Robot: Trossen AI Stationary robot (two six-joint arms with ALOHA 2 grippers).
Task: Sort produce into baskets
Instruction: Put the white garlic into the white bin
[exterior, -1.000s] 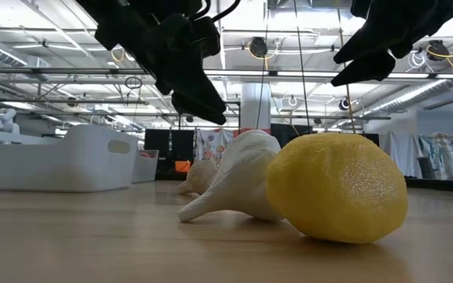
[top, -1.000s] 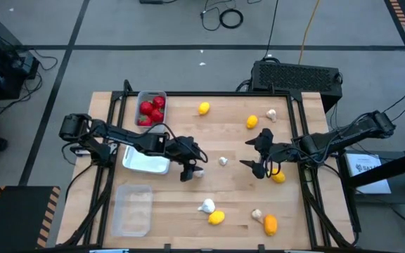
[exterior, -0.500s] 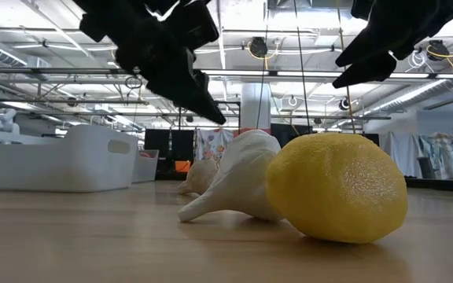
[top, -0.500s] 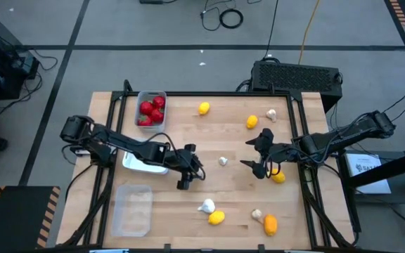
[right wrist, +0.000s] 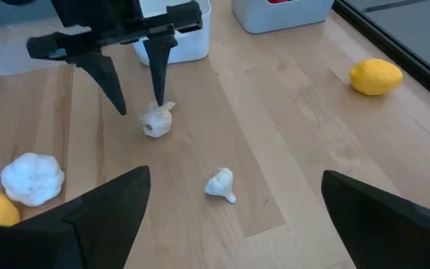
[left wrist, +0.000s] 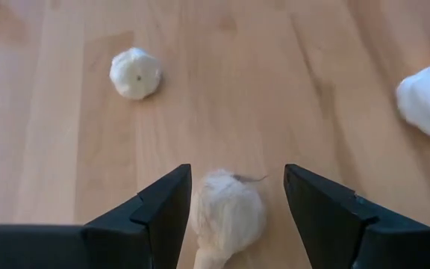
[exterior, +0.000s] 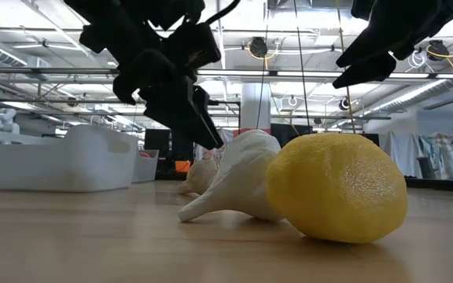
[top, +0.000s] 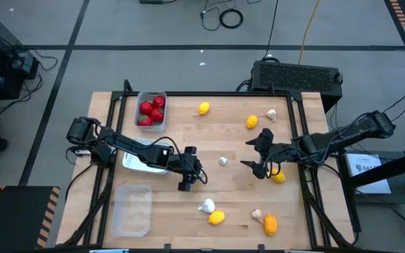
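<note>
My left gripper [top: 192, 177] is open, low over the table's middle, pointing down. Its fingers stand on either side of a whitish garlic bulb [left wrist: 226, 213], which also shows in the right wrist view [right wrist: 157, 119] lying on the wood. My right gripper [top: 257, 157] is open and empty, hovering right of centre. A small garlic bulb [top: 223, 161] lies between the two grippers. The grey basket [top: 162, 95] holds the red fruits [top: 151, 110]. The white basket [top: 146, 161] lies under my left arm. The clear basket [top: 132, 209] is at the near left. My left gripper straddles the garlic bulb from above, one finger [left wrist: 166, 205] close against the bulb's side [left wrist: 200, 217] and the other [left wrist: 312, 198] clear of it. I cannot tell whether the near finger touches. The bulb rests on the table.
Yellow lemons lie at the far side [top: 204, 108] [top: 252, 121], beside my right gripper [top: 278, 176] and near the front [top: 216, 218]. An orange one [top: 270, 224] and garlic bulbs [top: 206, 206] [top: 256, 213] [top: 271, 114] are scattered around.
My left gripper has moved a little toward the table's near edge and come down, so its open fingers now stand around the garlic bulb. The bulb has stayed in place.
</note>
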